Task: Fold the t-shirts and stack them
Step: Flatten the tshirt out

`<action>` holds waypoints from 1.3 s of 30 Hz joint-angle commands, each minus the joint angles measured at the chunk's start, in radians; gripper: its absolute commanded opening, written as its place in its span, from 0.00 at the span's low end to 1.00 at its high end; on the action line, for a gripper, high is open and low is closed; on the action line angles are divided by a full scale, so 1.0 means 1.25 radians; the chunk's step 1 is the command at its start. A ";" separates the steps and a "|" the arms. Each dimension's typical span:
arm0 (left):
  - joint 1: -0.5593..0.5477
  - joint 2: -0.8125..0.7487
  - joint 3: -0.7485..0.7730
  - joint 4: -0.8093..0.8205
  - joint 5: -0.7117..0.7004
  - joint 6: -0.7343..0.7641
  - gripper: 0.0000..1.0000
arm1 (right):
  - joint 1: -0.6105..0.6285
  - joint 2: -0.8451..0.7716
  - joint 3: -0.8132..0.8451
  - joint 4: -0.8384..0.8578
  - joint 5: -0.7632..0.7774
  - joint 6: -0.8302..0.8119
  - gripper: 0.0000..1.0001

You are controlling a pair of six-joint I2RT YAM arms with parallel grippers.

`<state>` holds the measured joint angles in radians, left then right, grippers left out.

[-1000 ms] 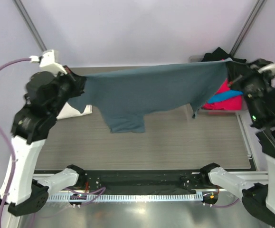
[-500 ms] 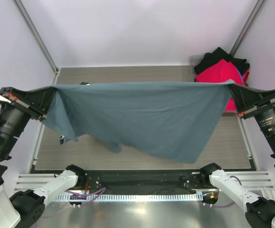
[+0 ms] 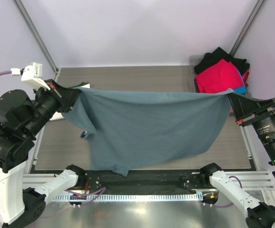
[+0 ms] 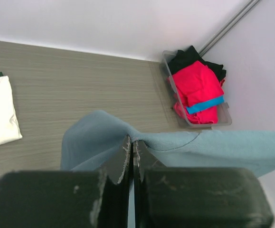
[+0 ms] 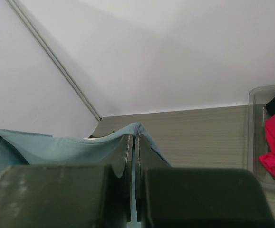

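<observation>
Blue-grey shirt [image 3: 151, 123] hangs spread over table [image 3: 128, 76], left gripper [image 3: 76, 93] & right gripper [image 3: 233, 99] each pinched shut on a top corner; best lower both evenly w/ cloth taut, bottom edge landing first.

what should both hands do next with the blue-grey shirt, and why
Probably lower both together to lay the blue-grey shirt flat on the table. The left hand and right hand are each shut on its upper edge, holding it stretched in the air, so it looks spread enough to set down.
</observation>
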<state>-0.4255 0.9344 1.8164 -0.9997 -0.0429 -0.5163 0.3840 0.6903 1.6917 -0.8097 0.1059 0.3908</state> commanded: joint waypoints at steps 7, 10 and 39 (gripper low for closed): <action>0.004 -0.025 0.015 0.077 0.023 -0.005 0.00 | -0.002 -0.004 -0.001 0.029 0.011 -0.011 0.01; 0.004 -0.027 0.020 0.076 0.027 -0.008 0.00 | -0.002 -0.001 0.000 0.028 0.006 -0.011 0.01; 0.004 -0.124 0.137 0.142 0.252 -0.090 0.00 | -0.002 -0.055 0.086 0.051 -0.058 -0.007 0.01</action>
<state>-0.4248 0.8154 1.9511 -0.9199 0.1909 -0.5976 0.3840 0.6598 1.7607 -0.8047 0.0605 0.3908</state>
